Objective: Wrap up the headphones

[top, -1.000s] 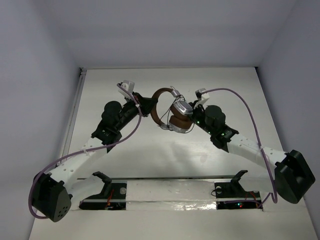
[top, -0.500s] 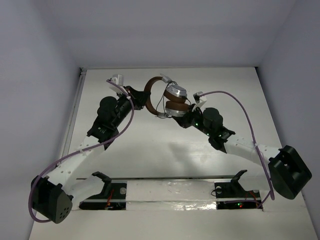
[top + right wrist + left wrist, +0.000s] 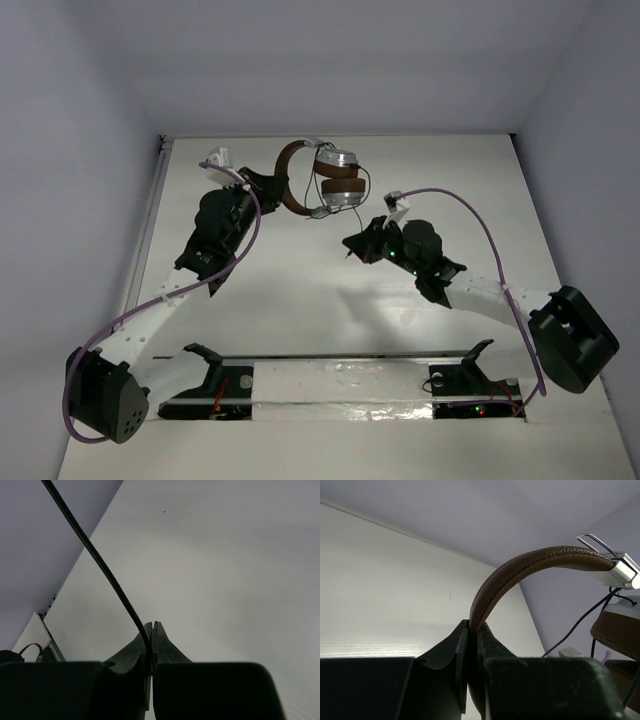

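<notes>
The headphones (image 3: pixel 322 180) hang in the air over the far middle of the table, held by the brown headband (image 3: pixel 288 190), with the silver ear cups (image 3: pixel 340 160) stacked to its right. My left gripper (image 3: pixel 270 186) is shut on the headband, which arches up out of the jaws in the left wrist view (image 3: pixel 520 570), where the gripper (image 3: pixel 473 627) is seen from behind. Both ear cups show at the right edge there. My right gripper (image 3: pixel 355 243) is below and right of the cups, apart from them. In the right wrist view it (image 3: pixel 151 626) is shut on the thin black cable (image 3: pixel 100 562).
Thick purple robot cables (image 3: pixel 470 205) loop over both arms. White walls close in the table at the back and sides. A metal rail (image 3: pixel 150 215) runs along the left edge. The arm bases (image 3: pixel 340 385) stand at the near edge.
My left gripper has carried the headphones up-left toward the far wall. My right gripper has drawn away from the ear cups toward the near side, now pinching the cable.
</notes>
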Motion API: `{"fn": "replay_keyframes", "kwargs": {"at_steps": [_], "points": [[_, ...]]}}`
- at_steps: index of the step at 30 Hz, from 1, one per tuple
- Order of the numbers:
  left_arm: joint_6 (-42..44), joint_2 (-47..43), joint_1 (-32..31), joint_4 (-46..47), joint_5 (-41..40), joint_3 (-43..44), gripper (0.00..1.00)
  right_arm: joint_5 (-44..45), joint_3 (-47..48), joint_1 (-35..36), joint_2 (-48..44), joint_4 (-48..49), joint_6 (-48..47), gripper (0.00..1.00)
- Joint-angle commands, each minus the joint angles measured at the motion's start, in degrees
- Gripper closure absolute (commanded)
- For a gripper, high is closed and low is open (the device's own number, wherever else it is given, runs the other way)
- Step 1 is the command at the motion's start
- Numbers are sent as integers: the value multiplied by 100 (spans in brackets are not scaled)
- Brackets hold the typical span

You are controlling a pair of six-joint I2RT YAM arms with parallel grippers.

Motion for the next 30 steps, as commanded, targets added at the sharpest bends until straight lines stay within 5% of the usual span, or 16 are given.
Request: {"fn": "replay_keyframes", "kwargs": {"at_steps": [1, 16, 30], "points": [[-319, -5, 55, 582, -550, 184, 100, 20, 102, 102, -148, -32, 106, 100], [-381, 479, -59, 767, -2123, -291, 100, -50, 946, 1412, -131, -1457, -9, 100], [-20, 936, -630, 837, -2704, -581, 100, -533, 1139, 1623, 89, 484, 1371, 99]]}}
